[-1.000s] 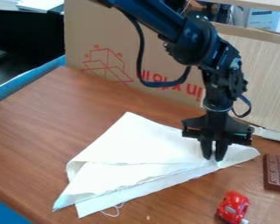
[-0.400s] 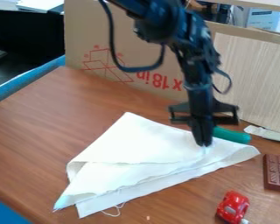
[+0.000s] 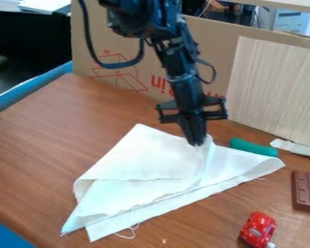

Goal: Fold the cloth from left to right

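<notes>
On the table [image 3: 47, 145] you have the cloth [image 3: 158, 160] in the middle, with the gripper [image 3: 195, 143] at its far edge. Just behind the cloth's right part you see a short rod [image 3: 253, 147]; your chocolate bar [image 3: 305, 193] lies to the right of the cloth. Your toy car [image 3: 258, 227] sits before the bar, slightly left. Behind everything, you have the cardboard [image 3: 212, 43].
</notes>
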Robot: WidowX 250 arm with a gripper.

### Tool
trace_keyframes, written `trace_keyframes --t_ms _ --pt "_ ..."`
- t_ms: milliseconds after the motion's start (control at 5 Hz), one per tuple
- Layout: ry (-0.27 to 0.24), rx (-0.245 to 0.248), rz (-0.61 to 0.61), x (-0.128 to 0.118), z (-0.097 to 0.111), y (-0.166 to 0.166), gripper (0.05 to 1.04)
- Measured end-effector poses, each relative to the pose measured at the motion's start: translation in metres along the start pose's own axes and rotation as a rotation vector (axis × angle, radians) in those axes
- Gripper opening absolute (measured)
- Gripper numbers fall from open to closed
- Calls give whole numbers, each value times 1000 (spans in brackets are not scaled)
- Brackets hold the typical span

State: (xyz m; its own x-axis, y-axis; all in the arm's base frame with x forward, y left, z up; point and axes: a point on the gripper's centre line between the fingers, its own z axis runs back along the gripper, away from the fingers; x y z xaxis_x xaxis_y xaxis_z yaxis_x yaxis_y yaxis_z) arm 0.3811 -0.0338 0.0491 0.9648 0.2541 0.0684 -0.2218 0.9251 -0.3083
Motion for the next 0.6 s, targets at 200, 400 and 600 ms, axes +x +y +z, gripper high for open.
trace_keyframes --t_ms 200,400,600 --pt "14 -6 -15 3 8 23 50" --pt "26 -37 -2 5 19 55 50" --pt "17 -56 13 10 36 84 50"
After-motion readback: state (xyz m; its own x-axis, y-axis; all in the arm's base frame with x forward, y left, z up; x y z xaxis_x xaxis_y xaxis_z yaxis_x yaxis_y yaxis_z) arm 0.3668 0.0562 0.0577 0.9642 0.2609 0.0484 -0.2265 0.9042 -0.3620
